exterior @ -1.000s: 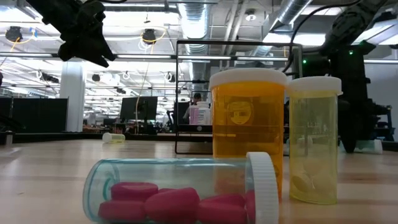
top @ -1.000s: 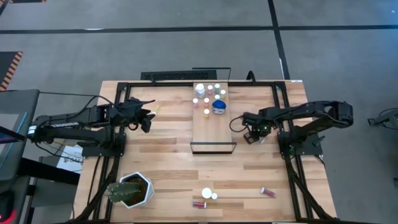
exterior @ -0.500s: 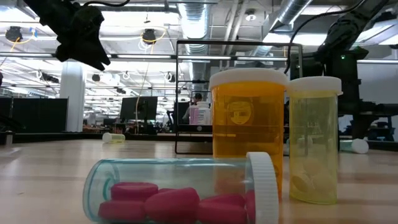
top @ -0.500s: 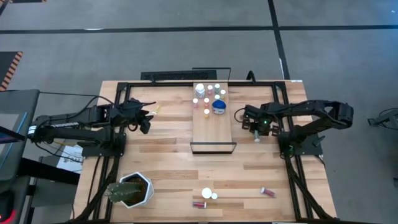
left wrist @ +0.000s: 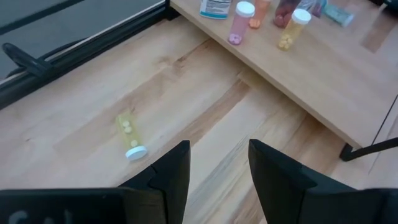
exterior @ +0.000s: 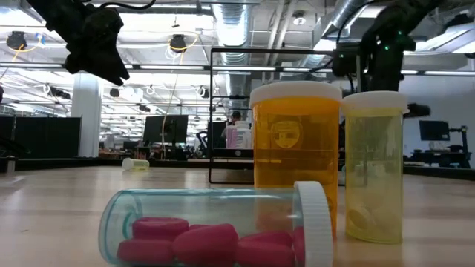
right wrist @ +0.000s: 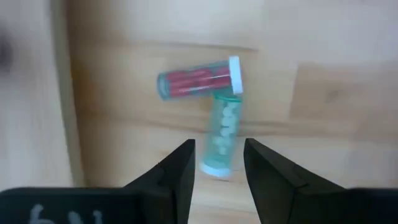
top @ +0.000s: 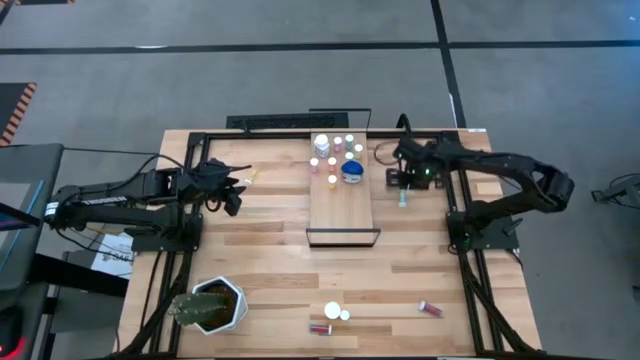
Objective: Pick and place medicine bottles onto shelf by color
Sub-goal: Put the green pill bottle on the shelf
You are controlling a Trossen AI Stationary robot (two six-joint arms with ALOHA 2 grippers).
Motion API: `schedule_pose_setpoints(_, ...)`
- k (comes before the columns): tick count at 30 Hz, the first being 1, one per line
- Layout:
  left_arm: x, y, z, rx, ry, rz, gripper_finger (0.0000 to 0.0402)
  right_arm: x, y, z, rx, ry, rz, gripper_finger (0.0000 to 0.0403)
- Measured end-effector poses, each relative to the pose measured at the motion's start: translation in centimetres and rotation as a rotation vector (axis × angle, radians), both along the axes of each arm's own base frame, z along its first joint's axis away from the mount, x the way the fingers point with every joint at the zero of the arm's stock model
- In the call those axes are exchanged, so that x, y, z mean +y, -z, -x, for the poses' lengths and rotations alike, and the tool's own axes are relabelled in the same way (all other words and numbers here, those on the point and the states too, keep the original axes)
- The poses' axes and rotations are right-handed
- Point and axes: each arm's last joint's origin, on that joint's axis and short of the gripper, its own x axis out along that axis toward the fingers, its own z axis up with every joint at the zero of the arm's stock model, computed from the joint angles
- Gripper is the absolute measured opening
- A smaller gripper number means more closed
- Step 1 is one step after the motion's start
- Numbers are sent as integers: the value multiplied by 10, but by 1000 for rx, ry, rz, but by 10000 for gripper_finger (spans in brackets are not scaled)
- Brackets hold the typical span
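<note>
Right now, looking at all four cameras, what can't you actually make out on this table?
- Labels and contents of the bottles on the shelf: too small in the high view.
- Most shelf bottles in the low view: hidden behind the orange bottle and yellow vial.
- Bottles at the left wrist view's edge: cut off.
- The two vials under the right tool: blurred; contact between them unclear.

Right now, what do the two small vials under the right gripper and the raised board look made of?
Red-filled vial and green-tinted vial: likely clear plastic, contents visible through walls, white caps. Light raised board: pale wood, matte, visible grain.
</note>
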Motion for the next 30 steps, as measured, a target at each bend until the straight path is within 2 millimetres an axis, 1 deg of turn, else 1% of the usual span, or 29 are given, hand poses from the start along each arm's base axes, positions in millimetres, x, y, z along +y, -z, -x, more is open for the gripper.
schedule_pose_setpoints(1, 0, 0, 0, -2, -4, 1, 149, -2, -5, 0, 8, -116, 19, 160)
schedule_pose_setpoints(4, 0, 0, 0, -3, -18, -5, 149, -7, -21, -3, 35, -592, 133, 161)
schedule_pose_setpoints(6, 1, 0, 0, -5, -24, -11, 149, -6, -27, -7, 50, -854, 197, 161)
schedule_pose_setpoints(10, 1, 0, 0, -19, -47, 6, 149, -1, -28, -14, 88, -1258, 287, 159)
schedule_pose_setpoints(15, 1, 0, 0, -28, -65, 23, 149, 2, -28, -14, 274, -1720, 384, 155)
schedule_pose_setpoints(19, 1, 0, 1, -38, -95, 26, 149, 2, -28, -15, 309, -1925, 412, 152)
schedule_pose_setpoints(25, 2, -1, 1, -54, -140, 25, 149, 5, -20, -22, 316, -2064, 382, 151)
schedule_pose_setpoints(30, 2, -1, 1, -72, -171, 43, 149, 8, -8, -30, 340, -2259, 333, 143)
